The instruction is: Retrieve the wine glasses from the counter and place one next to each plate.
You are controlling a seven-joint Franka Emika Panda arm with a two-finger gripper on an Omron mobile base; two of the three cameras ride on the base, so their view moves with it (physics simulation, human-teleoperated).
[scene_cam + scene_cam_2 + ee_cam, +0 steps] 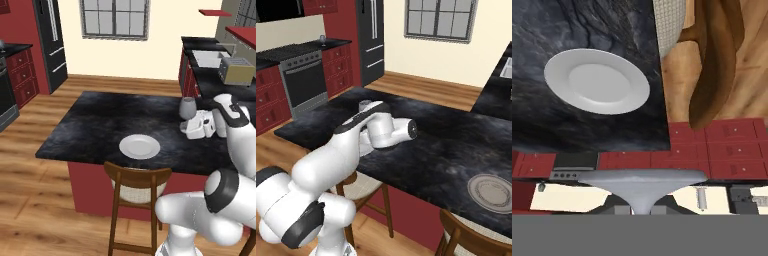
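Currently the tool (192, 120) is clamped on a glass (188, 108), held above the counter (95, 120) right of the white plate (139, 146). Lower it upright and set the foot flat beside that plate before letting go.

Round foot and short stem of a grey wine glass (643, 181) at the bottom centre, stem running down to the lower edge. Above it, a plain white plate (597, 81) lying flat on the black marbled counter (542, 125). Beside the counter's edge, a wooden chair (714, 60) with a woven seat, over wood floor. Dark red cabinets (712, 150) behind the foot.
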